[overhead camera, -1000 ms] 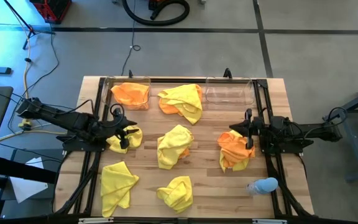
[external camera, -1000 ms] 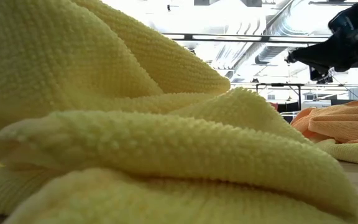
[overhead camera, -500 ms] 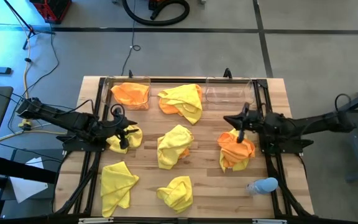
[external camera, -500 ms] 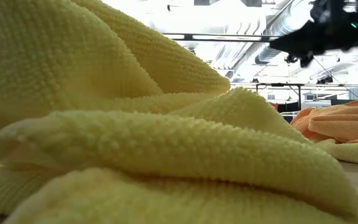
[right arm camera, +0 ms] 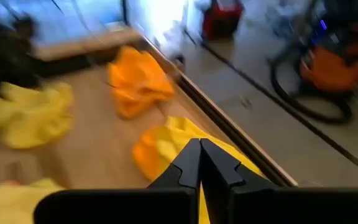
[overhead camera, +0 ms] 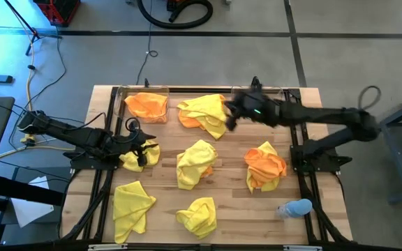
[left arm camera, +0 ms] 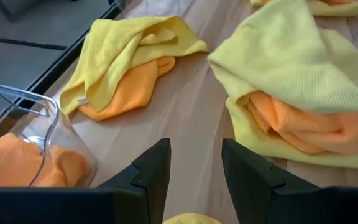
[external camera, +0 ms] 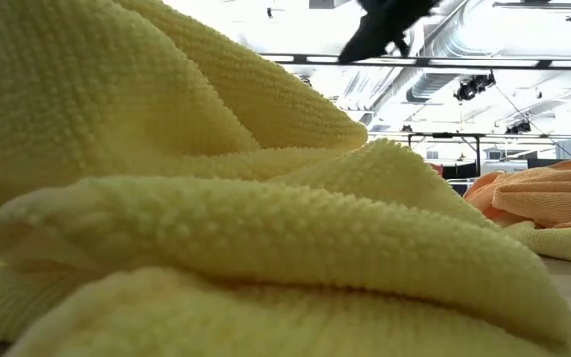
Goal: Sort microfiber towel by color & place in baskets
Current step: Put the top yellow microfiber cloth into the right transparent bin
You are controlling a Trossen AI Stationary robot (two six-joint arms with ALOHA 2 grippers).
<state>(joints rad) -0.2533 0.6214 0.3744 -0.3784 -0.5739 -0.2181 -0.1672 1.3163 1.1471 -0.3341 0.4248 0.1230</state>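
Yellow and orange microfiber towels lie crumpled on the wooden table. My left gripper (overhead camera: pixel 142 149) stands open at the left side, over a small yellow towel (overhead camera: pixel 147 156). My right gripper (overhead camera: pixel 229 113) is shut on nothing and reaches high over the far middle, beside a yellow-over-orange towel (overhead camera: pixel 204 113). The far-left basket (overhead camera: pixel 123 97) holds an orange towel (overhead camera: pixel 147 104). My right arm crosses over the far-right basket (overhead camera: pixel 251 104). An orange-and-yellow towel (overhead camera: pixel 264 166) lies at the right. In the low view a yellow towel (external camera: pixel 216 218) fills the foreground. My left gripper has its open fingers (left arm camera: pixel 151 174) above the small yellow towel, of which only a bit (left arm camera: pixel 194 219) shows below them. Whether they touch it I cannot tell.
More yellow towels lie at the middle (overhead camera: pixel 196 162), near left (overhead camera: pixel 132 204) and near middle (overhead camera: pixel 197 215). A pale blue rounded object (overhead camera: pixel 295 208) sits near the right front corner. Black frame rails (overhead camera: pixel 306 181) run along both sides of the table.
My right gripper, shut all along, has risen from above the orange-and-yellow towel at the right. It has swung toward the table's far edge and left, to beside the far yellow-over-orange towel. The towels have stayed where they were.
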